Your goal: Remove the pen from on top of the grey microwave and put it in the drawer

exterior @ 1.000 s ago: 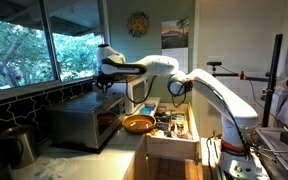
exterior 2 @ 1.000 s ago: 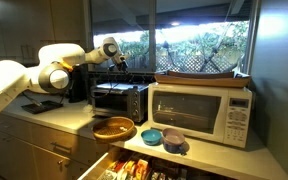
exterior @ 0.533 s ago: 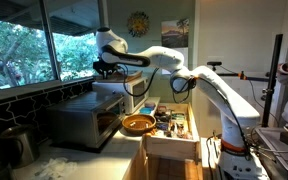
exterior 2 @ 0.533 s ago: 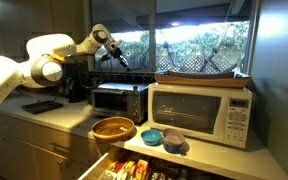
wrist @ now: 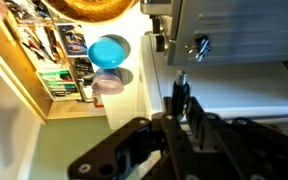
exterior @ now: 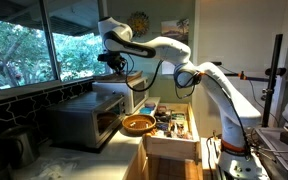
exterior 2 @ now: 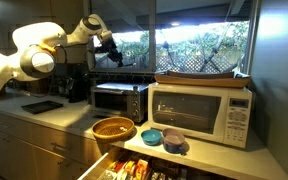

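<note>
Kitchen bench (exterior 2: 69,121) in an exterior view, left to right: the arm (exterior 2: 39,55) reaches up from the left edge; its hand (exterior 2: 111,50) hangs before the window (exterior 2: 199,40), above and well clear of the grey microwave (exterior 2: 120,100); a wooden bowl (exterior 2: 113,128) stands on the bench in front of that microwave; a blue bowl (exterior 2: 152,136) and a pale bowl (exterior 2: 174,142) sit side by side before the white microwave (exterior 2: 202,112), which carries a shallow basket (exterior 2: 204,78) on its top; below the bench edge the drawer (exterior 2: 134,168) stands pulled open, crowded with small items. Wrist view, left to right: open drawer; the two small bowls; then the fingers (wrist: 200,125) clenched on the pen (wrist: 180,84), a dark slender shaft rising between them; the pen is therefore held aloft, off the grey microwave and outside the drawer. In both exterior views the pen is too small to make out.
</note>
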### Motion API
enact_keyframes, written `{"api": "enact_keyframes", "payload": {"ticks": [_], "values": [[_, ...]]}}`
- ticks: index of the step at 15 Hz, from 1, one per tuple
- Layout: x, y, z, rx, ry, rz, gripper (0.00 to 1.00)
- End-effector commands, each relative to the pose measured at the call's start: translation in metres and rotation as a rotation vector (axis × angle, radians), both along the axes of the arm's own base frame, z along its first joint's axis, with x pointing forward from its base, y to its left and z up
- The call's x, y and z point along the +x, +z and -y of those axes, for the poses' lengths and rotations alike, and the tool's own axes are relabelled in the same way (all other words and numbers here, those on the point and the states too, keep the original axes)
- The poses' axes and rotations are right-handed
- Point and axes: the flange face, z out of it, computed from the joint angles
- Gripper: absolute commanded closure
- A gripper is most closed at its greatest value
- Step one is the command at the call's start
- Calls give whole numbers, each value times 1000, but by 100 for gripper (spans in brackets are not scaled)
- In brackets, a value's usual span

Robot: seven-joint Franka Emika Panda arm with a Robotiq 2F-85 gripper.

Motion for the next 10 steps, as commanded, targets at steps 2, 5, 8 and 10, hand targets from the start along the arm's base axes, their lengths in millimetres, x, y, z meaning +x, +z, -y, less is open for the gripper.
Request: {"api": "enact_keyframes", "payload": {"ticks": [2,5,8,10], "values": [[-31,-12,-14,67,-241,-85,96],[-49,-21,-33,160,-347,-160,96],[-42,-24,-41,183,-329,-135,96],[-43,-23,-45,193,-331,-129,82]]}}
